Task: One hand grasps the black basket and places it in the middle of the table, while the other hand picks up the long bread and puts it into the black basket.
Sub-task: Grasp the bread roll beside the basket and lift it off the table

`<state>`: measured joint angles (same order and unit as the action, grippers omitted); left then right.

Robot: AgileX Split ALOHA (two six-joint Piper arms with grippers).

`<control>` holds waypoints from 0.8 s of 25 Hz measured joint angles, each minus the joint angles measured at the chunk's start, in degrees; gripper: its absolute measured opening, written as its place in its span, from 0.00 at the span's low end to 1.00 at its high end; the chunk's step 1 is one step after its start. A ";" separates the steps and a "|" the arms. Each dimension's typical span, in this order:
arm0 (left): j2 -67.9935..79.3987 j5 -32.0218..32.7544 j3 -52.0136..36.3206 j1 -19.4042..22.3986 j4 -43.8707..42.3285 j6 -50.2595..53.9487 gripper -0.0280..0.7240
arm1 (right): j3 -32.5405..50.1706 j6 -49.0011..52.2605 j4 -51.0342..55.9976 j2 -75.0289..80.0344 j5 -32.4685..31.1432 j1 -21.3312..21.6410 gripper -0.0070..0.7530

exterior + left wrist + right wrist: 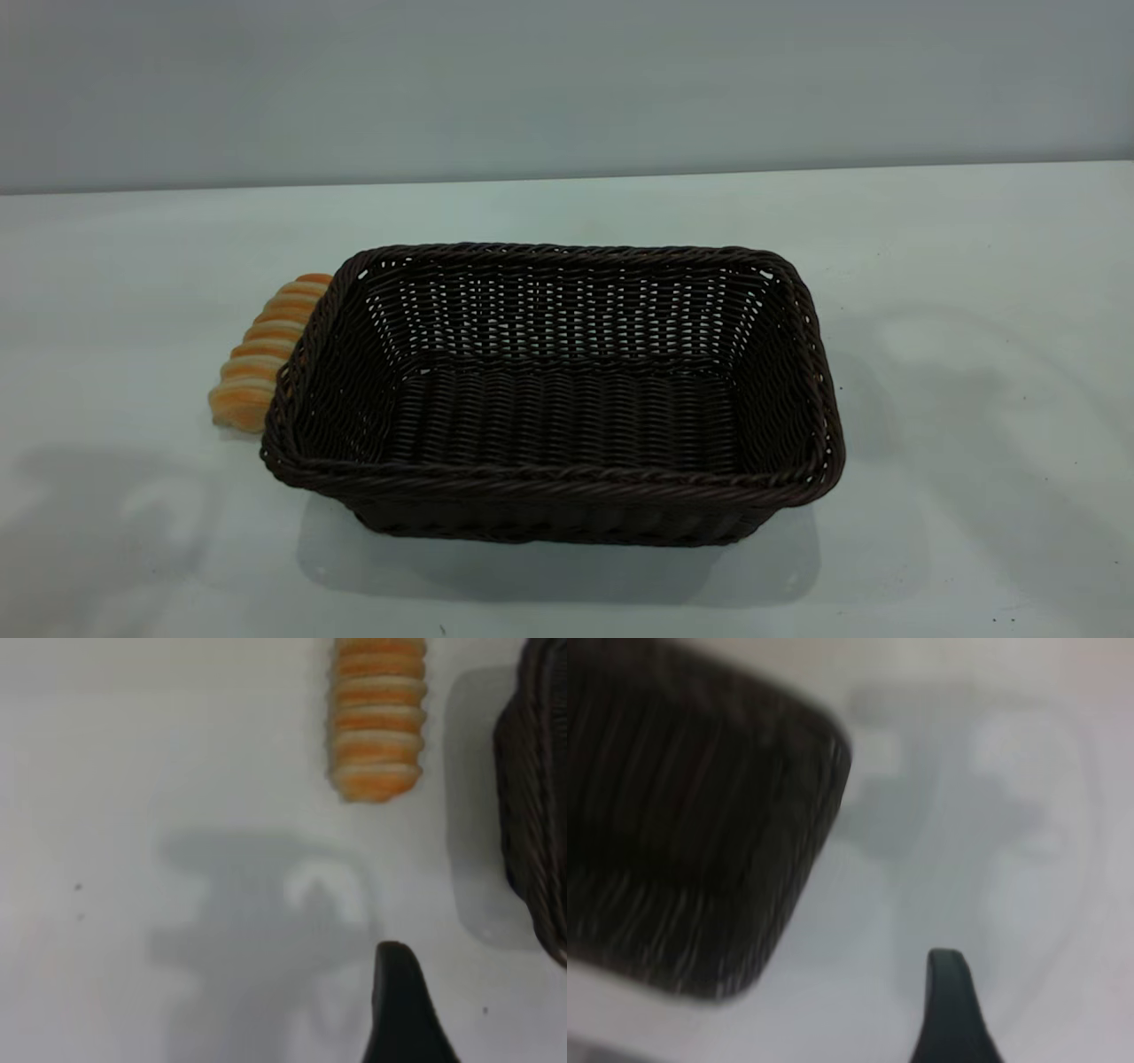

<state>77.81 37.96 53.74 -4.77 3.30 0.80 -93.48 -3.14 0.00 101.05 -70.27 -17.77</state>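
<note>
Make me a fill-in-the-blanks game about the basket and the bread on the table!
1. The long bread lies ____ the black basket, not in it.
2. The inside of the black basket is ____.
3. The long bread has pale stripes on an ____ crust.
4. Both things rest on the pale ____.

Missing words: beside; empty; orange; table

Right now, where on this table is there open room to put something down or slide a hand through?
The table is bare right of the basket, behind it up to the wall, and along the front edge. Far left is open too. It is crowded only at the basket's left side, where the bread lies close beside it. The basket itself holds nothing.
</note>
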 joint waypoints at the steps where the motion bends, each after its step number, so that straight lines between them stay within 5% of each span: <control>1: 3.70 -1.14 1.26 0.00 0.52 0.00 0.66 | 2.49 0.00 0.00 -2.49 0.00 0.00 0.70; 9: 26.15 -11.80 10.54 0.00 2.09 -1.57 0.66 | 14.20 0.00 1.08 -16.66 -0.47 0.00 0.70; 20: 46.10 -16.94 19.28 0.00 12.33 -20.52 0.66 | 15.60 0.00 1.20 -20.05 -0.65 0.00 0.70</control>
<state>123.91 21.02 73.03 -4.77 15.63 -19.72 -77.88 -3.14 1.20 81.00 -70.92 -17.77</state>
